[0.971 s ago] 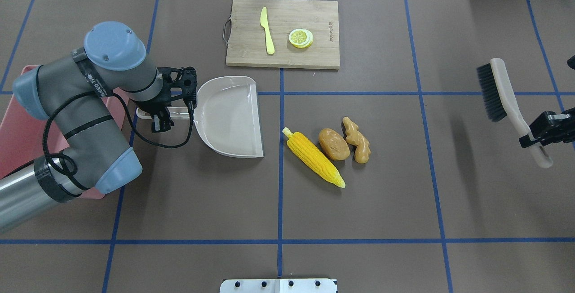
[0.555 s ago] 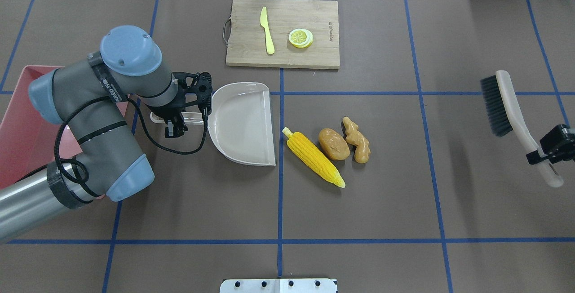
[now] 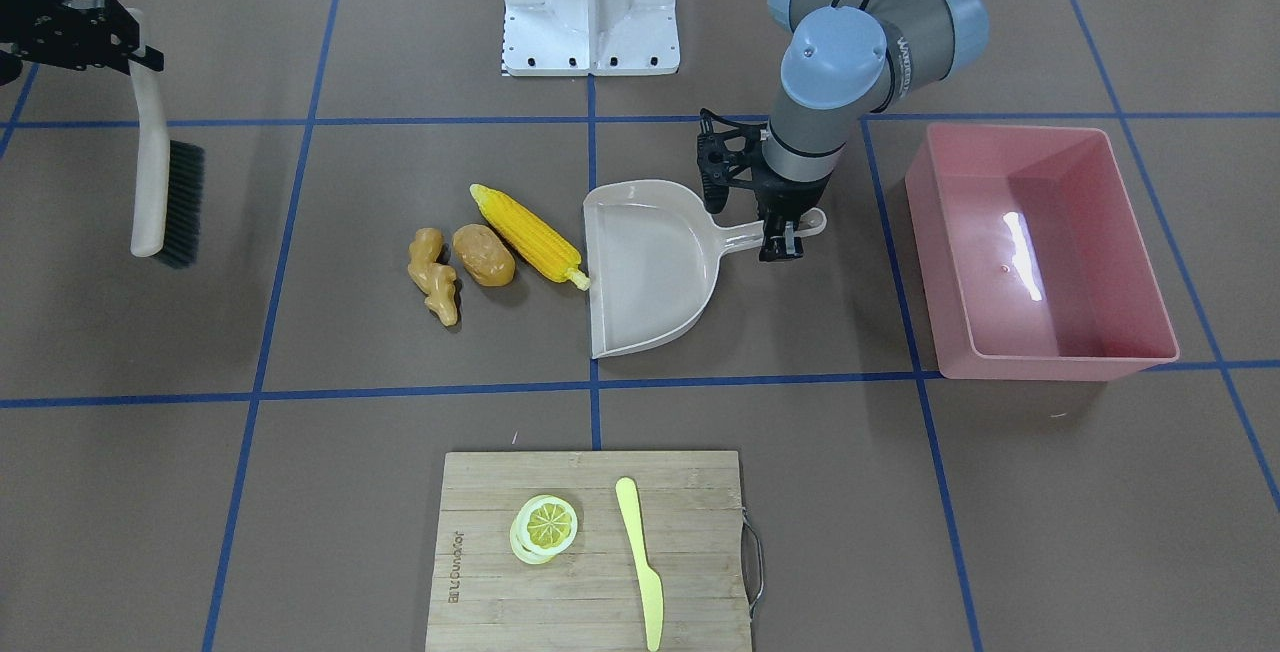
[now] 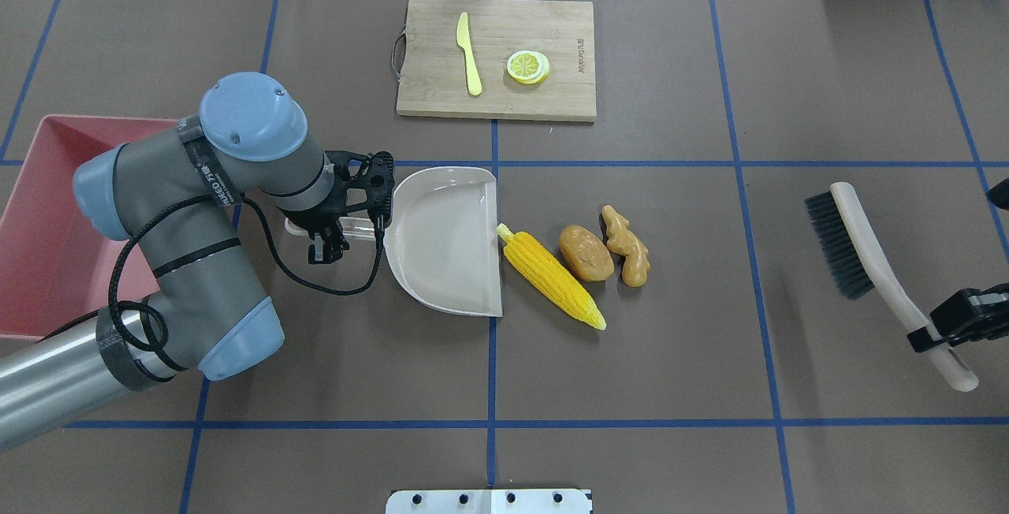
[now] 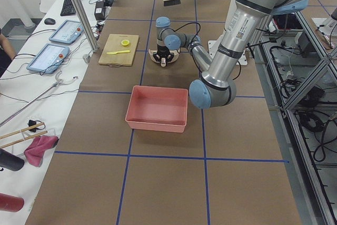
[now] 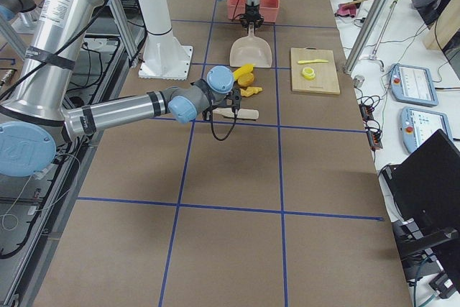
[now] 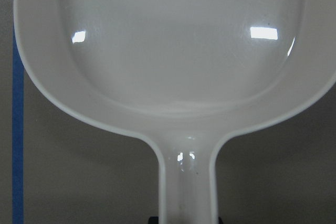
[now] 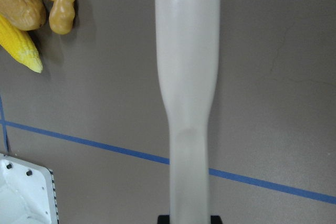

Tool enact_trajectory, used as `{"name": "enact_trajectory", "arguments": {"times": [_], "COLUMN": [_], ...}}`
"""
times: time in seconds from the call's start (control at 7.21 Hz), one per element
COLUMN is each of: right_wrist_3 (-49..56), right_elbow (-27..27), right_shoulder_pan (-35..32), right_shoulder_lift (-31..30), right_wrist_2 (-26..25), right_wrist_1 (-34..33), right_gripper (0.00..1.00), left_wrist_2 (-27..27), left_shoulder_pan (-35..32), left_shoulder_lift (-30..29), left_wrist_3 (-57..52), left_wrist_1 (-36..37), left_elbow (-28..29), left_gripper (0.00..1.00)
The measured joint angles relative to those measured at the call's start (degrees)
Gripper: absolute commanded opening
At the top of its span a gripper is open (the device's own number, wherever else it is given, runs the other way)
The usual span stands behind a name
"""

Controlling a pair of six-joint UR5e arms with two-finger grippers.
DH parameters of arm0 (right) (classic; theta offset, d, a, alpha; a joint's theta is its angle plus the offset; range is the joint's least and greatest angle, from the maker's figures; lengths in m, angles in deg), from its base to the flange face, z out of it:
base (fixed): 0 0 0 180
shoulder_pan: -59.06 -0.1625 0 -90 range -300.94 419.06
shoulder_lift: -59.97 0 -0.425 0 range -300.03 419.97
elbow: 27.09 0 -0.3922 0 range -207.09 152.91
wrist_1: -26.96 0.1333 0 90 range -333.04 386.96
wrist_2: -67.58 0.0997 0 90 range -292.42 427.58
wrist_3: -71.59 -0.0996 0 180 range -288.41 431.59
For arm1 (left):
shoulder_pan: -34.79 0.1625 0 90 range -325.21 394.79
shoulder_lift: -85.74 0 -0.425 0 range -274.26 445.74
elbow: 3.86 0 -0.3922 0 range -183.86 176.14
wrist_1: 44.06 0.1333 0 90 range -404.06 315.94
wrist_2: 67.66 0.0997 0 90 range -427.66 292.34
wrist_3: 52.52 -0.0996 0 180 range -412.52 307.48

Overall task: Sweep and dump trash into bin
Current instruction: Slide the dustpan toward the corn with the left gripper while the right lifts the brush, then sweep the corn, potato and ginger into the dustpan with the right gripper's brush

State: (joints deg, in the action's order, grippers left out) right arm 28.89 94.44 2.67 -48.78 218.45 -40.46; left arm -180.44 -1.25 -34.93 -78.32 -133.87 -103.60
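Note:
The trash lies mid-table in a row: a yellow corn cob (image 4: pixel 549 277), a brown potato (image 4: pixel 586 252) and a tan ginger root (image 4: pixel 627 246). My left gripper (image 4: pixel 327 242) is shut on the handle of a beige dustpan (image 4: pixel 449 238), whose open edge touches the corn's tip (image 3: pixel 578 279). The pan is empty in the left wrist view. The pink bin (image 4: pixel 39 214) stands at the far left, partly behind my left arm. Far right, my right gripper (image 4: pixel 942 325) is shut on the handle of a black-bristled brush (image 4: pixel 851 250), held well apart from the trash.
A wooden cutting board (image 4: pixel 497 96) at the back middle carries a pale yellow knife (image 4: pixel 469 53) and lemon slices (image 4: pixel 528 66). The robot's white base plate (image 4: pixel 489 500) sits at the near edge. Bare brown table lies between the ginger and the brush.
My left arm has slid the dustpan right until its edge met the corn, uncovering more of the bin. The right gripper carried the brush nearer the robot and slightly left.

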Motion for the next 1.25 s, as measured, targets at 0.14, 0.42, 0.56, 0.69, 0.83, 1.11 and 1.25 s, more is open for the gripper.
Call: {"name": "enact_trajectory", "arguments": {"times": [0.14,0.42,0.56,0.69,0.83,1.11,1.25], "right_wrist_3": [-3.06,-11.33,-13.95,-16.11,-17.86,-19.96,-20.87], "right_elbow": [-0.07,-0.19,-0.34,-0.51,-0.71,-2.38,-3.78], "right_shoulder_pan": [3.18,8.5,11.64,14.46,16.69,19.45,20.46], "right_shoulder_lift": [1.48,6.34,7.47,8.3,9.66,13.6,15.81], "right_wrist_2": [-1.96,-5.01,-7.82,-10.73,-13.24,-16.63,-18.28], "right_wrist_1": [1.43,3.02,3.78,4.22,4.4,4.47,4.48], "right_gripper": [0.0,0.0,0.0,0.0,0.0,0.0,0.0], "left_wrist_2": [0.06,0.17,0.33,0.43,0.45,0.45,0.45], "left_shoulder_pan": [0.11,0.67,1.16,1.48,1.63,1.73,1.76], "left_shoulder_lift": [-0.03,-0.25,-0.31,-0.24,-0.13,0.06,0.12], "left_wrist_3": [0.02,0.05,0.05,0.03,-0.01,-0.06,-0.09], "left_wrist_1": [0.04,0.16,0.21,0.24,0.3,0.53,0.58], "left_elbow": [-0.39,-0.63,-0.63,-0.63,-0.64,-0.37,-0.24], "left_gripper": [0.0,0.0,0.0,0.0,0.0,0.0,0.0]}}
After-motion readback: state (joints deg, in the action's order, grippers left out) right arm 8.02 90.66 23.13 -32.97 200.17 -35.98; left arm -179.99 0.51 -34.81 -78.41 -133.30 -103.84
